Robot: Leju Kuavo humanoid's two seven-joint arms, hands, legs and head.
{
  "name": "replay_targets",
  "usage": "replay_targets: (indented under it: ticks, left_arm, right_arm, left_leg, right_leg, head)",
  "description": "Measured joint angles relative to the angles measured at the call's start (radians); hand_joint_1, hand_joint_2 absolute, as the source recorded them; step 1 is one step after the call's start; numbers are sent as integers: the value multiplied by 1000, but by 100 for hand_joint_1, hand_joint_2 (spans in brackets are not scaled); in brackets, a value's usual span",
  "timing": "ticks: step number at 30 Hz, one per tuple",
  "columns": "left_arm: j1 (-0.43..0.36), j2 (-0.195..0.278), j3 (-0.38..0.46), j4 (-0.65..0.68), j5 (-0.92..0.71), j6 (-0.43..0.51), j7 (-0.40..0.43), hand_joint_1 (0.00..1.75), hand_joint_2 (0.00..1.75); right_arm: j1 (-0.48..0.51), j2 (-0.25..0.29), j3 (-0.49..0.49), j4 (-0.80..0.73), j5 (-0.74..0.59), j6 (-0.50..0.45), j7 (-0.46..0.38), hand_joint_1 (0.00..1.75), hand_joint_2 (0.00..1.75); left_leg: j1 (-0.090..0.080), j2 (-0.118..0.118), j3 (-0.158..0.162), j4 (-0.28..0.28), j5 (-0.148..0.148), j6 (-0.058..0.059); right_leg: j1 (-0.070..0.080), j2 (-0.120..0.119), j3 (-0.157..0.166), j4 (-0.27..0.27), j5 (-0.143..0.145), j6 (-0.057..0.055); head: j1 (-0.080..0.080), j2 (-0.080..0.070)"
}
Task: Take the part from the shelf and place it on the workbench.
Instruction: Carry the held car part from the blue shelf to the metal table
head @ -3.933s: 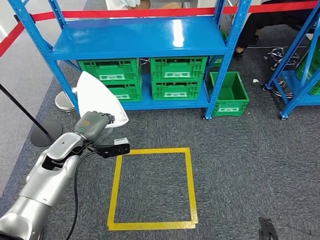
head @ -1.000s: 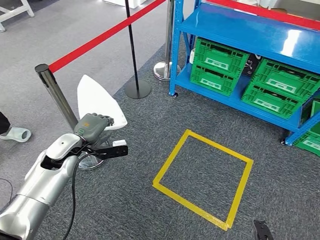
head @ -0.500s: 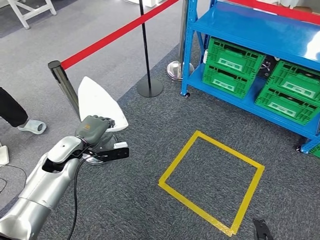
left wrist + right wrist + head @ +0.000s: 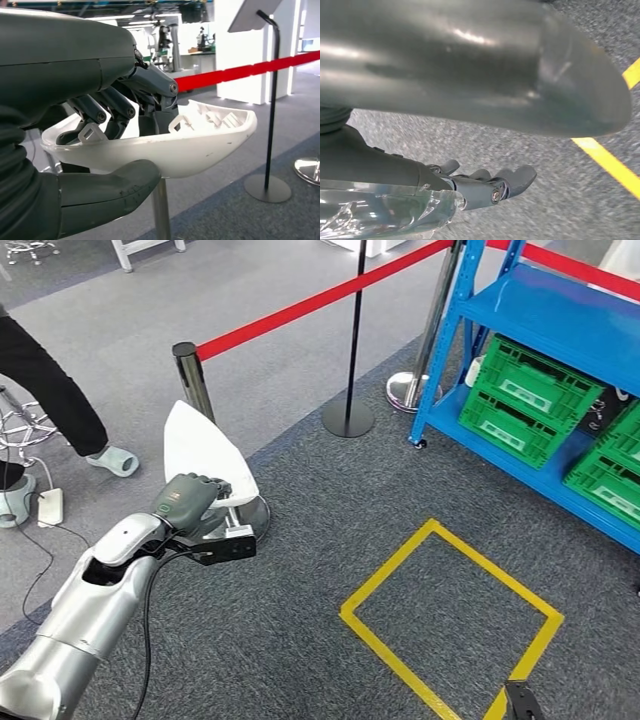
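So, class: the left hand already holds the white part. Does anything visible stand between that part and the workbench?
Cannot be judged: no workbench is in view. The left hand grips the white part; a stanchion post with red belt stands just beyond it.

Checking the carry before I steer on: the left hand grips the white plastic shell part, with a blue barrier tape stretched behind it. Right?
Not quite: the barrier tape is red, not blue, as the head view shows. The rest holds: the left hand grips the white plastic shell part, with the tape stretched behind it.

Grey carpet (image 4: 302, 570), yellow tape square (image 4: 451, 620), red barrier belt (image 4: 317, 302) on posts, blue rack (image 4: 528, 315) with green crates (image 4: 528, 395).
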Motion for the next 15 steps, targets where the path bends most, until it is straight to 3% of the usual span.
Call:
replay_targets:
  ticks: [1, 3, 8, 10, 12, 13, 14, 15]
  left_arm:
    - [-1, -1, 1, 1, 6, -1, -3, 175, 175]
    - [-4, -3, 2, 2, 11, -2, -6, 175, 175]
    - [-5, -4, 2, 3, 15, -2, -8, 175, 175]
    - [-8, -2, 3, 5, 19, -1, -8, 175, 175]
    - [-11, -2, 3, 7, 22, 0, -8, 175, 175]
    - [-10, -3, 3, 8, 22, 0, -7, 175, 175]
    - [-9, -4, 3, 9, 22, 0, -7, 175, 175]
    - [-8, -4, 3, 10, 22, 0, -7, 175, 175]
  right_arm:
    - [0, 0, 0, 0, 0, 2, 1, 0, 0]
    - [1, 0, 1, 0, 0, 6, 2, 0, 0]
    - [0, 0, 1, 0, 0, 6, 7, 0, 0]
    - [-1, 0, 1, 0, 3, 8, 10, 0, 0]
    - [-2, 0, 1, 0, 7, 8, 11, 0, 0]
    - [-1, 0, 1, 0, 7, 8, 12, 0, 0]
    - [-1, 0, 1, 0, 7, 8, 12, 0, 0]
    - [-2, 0, 1, 0, 7, 8, 12, 0, 0]
  left_leg:
    - [2, -11, 0, 2, -1, -5]
    - [3, -27, -4, 5, -1, -15]
    - [4, -39, -9, 2, 4, -23]
    - [3, -5, -42, 61, -32, -37]
    - [2, 40, -120, 212, -105, -49]
    - [2, 45, -156, 282, -130, -51]
    - [2, 47, -176, 322, -138, -51]
    - [2, 48, -176, 321, -125, -50]
  right_leg:
    - [-4, 23, 36, -72, 30, 0]
    - [-10, 58, 76, -152, 50, -1]
    - [-8, 52, 82, -161, 46, -5]
    - [-7, 21, 86, -167, 50, -24]
    - [-7, -19, 89, -175, 54, -42]
    - [-6, -31, 89, -175, 54, -43]
    - [-6, -43, 89, -175, 53, -43]
    - [-6, -55, 90, -176, 53, -43]
  head:
    - [0, 0]
    - [0, 0]
    - [0, 0]
    - [-5, 0]
    - [-11, 0]
    - [-11, 0]
    - [-12, 0]
    - [-12, 0]
